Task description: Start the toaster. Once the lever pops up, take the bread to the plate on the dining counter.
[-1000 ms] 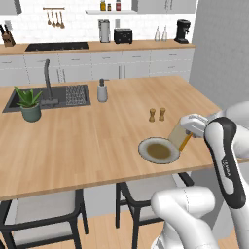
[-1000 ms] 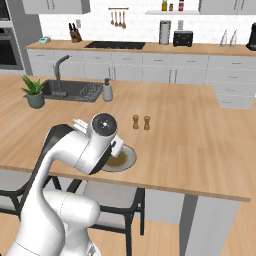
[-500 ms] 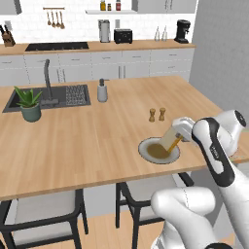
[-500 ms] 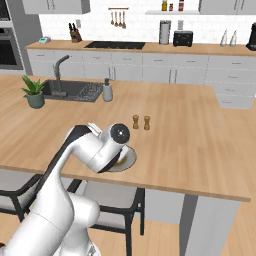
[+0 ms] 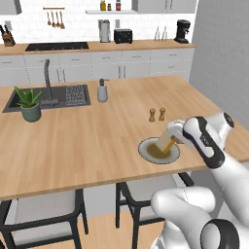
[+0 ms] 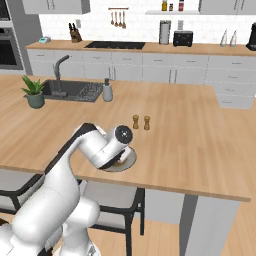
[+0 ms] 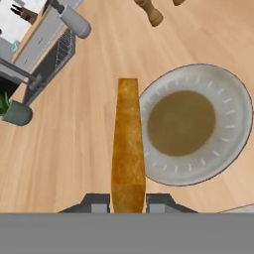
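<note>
My gripper (image 7: 128, 201) is shut on the bread (image 7: 128, 144), which I see edge-on as a golden-orange strip. The slice hangs over the left rim of the grey plate (image 7: 233, 94) in the hand view. From the left base view, the gripper (image 5: 172, 136) holds the bread (image 5: 165, 143) tilted down over the plate (image 5: 146, 148), near the front edge of the dining counter (image 5: 97, 141). My arm covers most of the plate (image 6: 131, 161) in the right base view. Far back on the rear worktop stands the black toaster (image 5: 123, 35).
Two small wooden shakers (image 5: 156, 114) stand just behind the plate. A soap dispenser (image 5: 102, 91), the inset sink (image 5: 58, 96) with its faucet (image 5: 47, 80) and a potted plant (image 5: 30, 103) sit to the left. Grey chairs (image 5: 46, 209) are tucked under the counter's front edge.
The gripper has carried the bread a little left and down, from the plate's right rim to over the plate. My arm's elbow has swung to the right.
</note>
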